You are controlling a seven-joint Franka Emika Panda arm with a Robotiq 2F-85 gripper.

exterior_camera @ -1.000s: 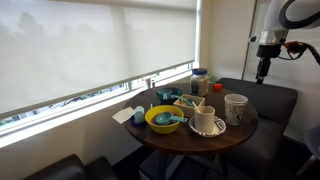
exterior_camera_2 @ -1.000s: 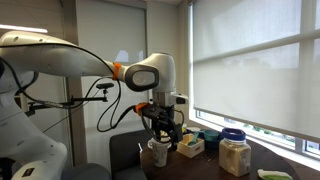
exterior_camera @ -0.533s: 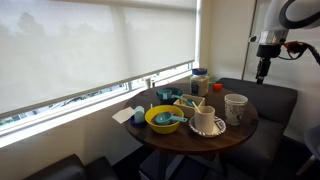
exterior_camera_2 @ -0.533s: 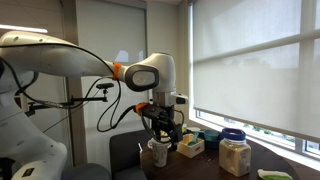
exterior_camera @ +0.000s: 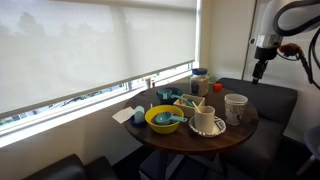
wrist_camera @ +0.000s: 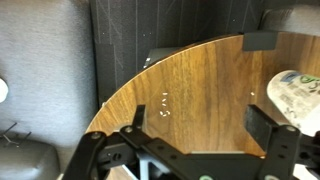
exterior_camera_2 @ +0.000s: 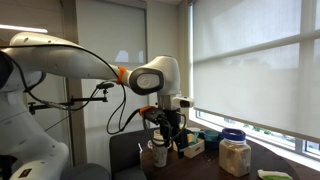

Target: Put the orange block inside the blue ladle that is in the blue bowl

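My gripper (exterior_camera: 259, 72) hangs open and empty high above the far right side of the round wooden table (exterior_camera: 240, 128). In the other exterior view my gripper (exterior_camera_2: 172, 146) is above a white cup (exterior_camera_2: 158, 154). In the wrist view my gripper (wrist_camera: 198, 122) looks down on bare table wood (wrist_camera: 190, 80), jaws wide apart with nothing between them. A blue bowl (exterior_camera: 166, 97) sits at the table's back. A yellow bowl (exterior_camera: 160, 121) in front of it holds a blue-green utensil (exterior_camera: 171, 119). I can make out the orange block in one exterior view.
Two white cups (exterior_camera: 235, 106) (exterior_camera: 206, 122) stand on the table; one shows at the wrist view's right edge (wrist_camera: 296, 95). A small box (exterior_camera: 190, 101) and a blue-lidded jar (exterior_camera: 200, 80) are behind them. A dark bench (exterior_camera: 270, 100) wraps round the table by the window.
The arm has shifted slightly sideways above the table's edge. The gripper stays open and the things on the table have not moved.
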